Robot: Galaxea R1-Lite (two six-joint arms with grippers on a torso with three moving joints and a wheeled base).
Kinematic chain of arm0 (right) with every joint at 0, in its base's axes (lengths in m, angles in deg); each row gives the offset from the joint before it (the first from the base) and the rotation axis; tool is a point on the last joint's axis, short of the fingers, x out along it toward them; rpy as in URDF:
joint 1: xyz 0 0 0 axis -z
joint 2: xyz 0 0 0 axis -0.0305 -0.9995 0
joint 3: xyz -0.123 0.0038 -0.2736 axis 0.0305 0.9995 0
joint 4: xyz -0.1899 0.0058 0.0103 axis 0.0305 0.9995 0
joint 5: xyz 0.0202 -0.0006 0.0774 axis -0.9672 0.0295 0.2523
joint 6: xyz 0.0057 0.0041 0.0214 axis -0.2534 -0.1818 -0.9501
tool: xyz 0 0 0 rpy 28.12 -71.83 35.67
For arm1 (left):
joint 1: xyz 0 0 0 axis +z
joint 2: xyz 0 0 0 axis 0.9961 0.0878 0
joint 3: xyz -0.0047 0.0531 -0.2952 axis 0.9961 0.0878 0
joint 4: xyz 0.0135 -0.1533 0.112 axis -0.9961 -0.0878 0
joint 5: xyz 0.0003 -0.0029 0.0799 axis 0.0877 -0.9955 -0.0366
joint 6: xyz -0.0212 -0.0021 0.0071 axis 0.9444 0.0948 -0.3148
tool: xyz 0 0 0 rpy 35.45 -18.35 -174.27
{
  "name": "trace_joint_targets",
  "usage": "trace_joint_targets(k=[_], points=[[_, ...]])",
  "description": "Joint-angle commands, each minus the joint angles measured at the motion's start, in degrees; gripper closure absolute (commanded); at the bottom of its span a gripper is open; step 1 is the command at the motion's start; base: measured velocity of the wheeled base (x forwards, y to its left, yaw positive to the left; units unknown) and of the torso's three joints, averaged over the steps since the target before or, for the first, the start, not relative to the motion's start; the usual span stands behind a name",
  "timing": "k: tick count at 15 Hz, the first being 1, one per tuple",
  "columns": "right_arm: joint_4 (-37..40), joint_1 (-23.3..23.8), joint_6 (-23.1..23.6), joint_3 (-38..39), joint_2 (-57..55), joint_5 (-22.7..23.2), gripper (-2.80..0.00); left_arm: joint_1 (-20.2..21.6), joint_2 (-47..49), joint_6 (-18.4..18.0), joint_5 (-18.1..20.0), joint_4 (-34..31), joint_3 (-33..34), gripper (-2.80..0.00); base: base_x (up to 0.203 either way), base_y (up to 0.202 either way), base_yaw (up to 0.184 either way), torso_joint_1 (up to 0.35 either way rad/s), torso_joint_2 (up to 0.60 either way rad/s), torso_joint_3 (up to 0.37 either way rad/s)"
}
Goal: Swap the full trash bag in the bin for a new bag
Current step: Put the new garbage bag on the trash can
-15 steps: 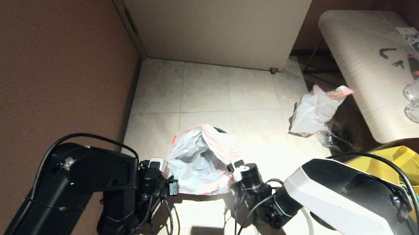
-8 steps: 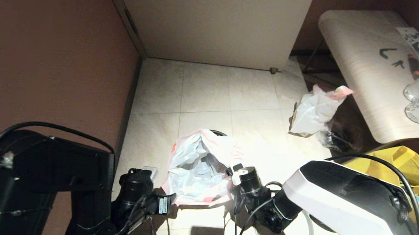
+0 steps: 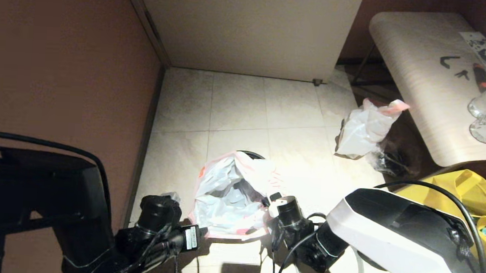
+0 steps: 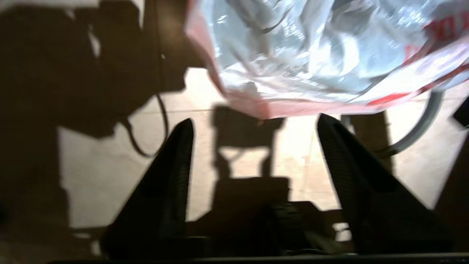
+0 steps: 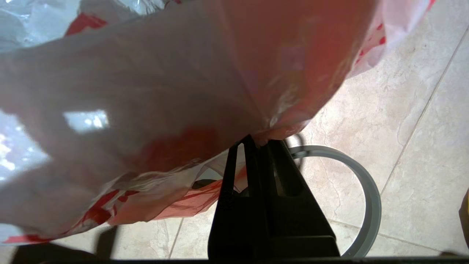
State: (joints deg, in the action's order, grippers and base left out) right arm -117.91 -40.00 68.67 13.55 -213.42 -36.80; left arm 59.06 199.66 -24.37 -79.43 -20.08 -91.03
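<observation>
Fingers of the right gripper (image 5: pixel 253 141) are pinched tight on the pink-red edge of the translucent white plastic bag with red cartoon print (image 3: pixel 231 192), which drapes over the small round black bin (image 3: pixel 251 154) at the head view's 6 o'clock. The left gripper (image 4: pixel 254 124) gapes wide just short of that bag's hem, holding nothing. The whitish opaque bag with pink-red top (image 3: pixel 366 129) sits at 2 o'clock.
</observation>
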Motion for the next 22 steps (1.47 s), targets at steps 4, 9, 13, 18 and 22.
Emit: trace_joint_targets(k=[4,9,13,18,22], points=[[-0.22,0.11,0.21,-0.25,-0.81,-0.13,0.0,-2.77,-2.1,8.86,0.0,-29.6,-22.3,0.0,0.0,0.0,0.0,0.0,0.0,0.0],[-0.22,0.11,0.3,-0.49,-1.69,-0.13,0.0,-3.3,2.07,15.29,-0.03,-38.81,-28.57,-2.8,0.0,0.0,0.0,0.0,0.0,0.0],[-0.14,0.11,0.39,-0.87,-2.04,-0.13,0.0,-1.26,3.36,15.36,-0.02,-37.91,-29.05,-2.8,0.0,0.0,0.0,0.0,0.0,0.0],[-0.22,0.11,0.3,-0.95,-1.52,-0.05,0.0,-0.99,10.35,14.98,-0.87,-37.63,-36.36,-2.8,0.0,0.0,0.0,0.0,0.0,0.0],[-0.22,0.02,0.21,-0.73,-0.93,-0.05,0.0,-0.29,12.91,14.79,-3.67,-37.51,-38.46,0.0,0.0,0.0,0.0,0.0,0.0,0.0]])
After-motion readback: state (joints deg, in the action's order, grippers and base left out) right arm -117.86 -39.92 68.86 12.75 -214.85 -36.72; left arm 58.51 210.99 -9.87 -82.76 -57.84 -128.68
